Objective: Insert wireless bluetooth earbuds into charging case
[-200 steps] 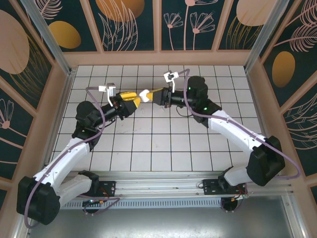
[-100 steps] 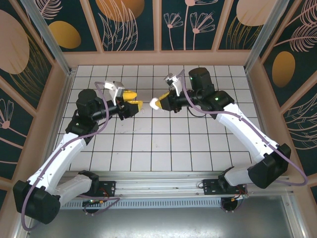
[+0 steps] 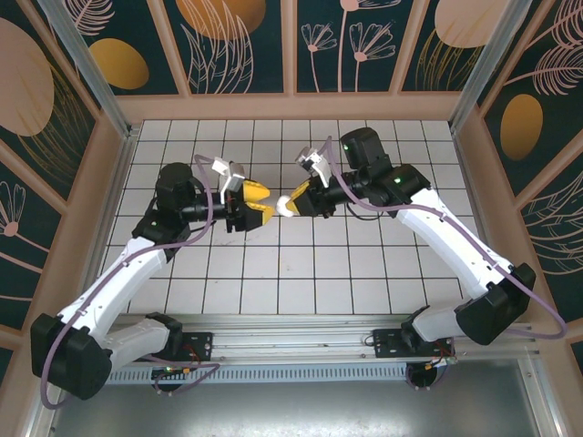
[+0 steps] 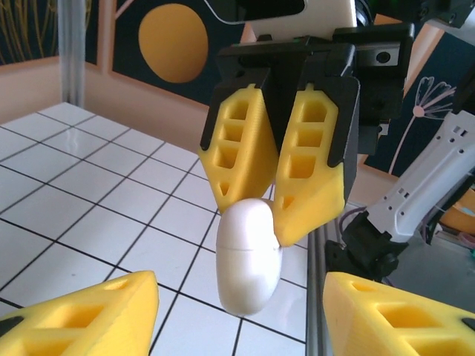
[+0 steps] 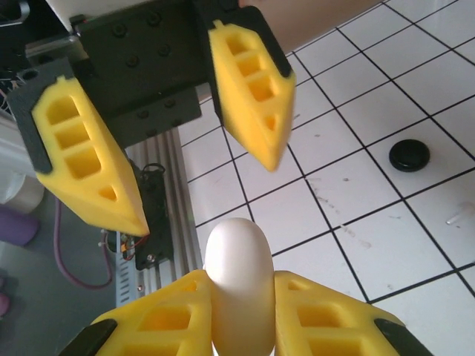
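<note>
Right claw (image 4: 274, 211): grasping smooth white oval case (image 4: 249, 259) | left claw (image 3: 260, 202): released, facing | risk: tip-pinch seemingly shallow, case slips.

A floor (image 3: 301, 273) of white square tiles with dark joints lies inside 3 walls. The back wall (image 3: 228, 55) and both side walls (image 3: 41, 137) are dark teal panels with orange discs (image 3: 123, 62) and pale leaf drawings, framed in light wood. A metal rail (image 3: 301, 348) runs along the near edge. The light is bright and even.
</note>
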You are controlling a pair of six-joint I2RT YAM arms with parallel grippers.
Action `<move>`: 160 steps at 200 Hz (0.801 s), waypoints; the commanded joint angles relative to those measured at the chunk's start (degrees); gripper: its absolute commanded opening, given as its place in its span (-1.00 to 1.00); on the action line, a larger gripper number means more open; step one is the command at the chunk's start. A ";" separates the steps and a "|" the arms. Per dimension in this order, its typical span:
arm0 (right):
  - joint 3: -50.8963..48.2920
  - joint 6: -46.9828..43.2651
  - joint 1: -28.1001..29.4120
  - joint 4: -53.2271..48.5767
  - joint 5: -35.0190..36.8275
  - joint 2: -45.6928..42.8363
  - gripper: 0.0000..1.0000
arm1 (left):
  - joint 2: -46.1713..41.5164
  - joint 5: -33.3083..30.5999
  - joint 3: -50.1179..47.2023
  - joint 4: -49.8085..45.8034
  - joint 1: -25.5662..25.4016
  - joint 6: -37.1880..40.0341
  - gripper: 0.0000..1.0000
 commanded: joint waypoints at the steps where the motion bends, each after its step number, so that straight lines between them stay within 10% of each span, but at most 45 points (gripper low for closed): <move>1: 2.00 -1.56 0.74 -0.69 -2.33 0.46 -0.58 | 1.37 1.91 -0.48 1.68 -1.60 1.32 0.18; 160: 2.71 -1.81 1.38 -0.96 -3.77 1.09 -0.55 | 5.09 7.03 -0.20 4.07 -3.03 -1.20 -0.28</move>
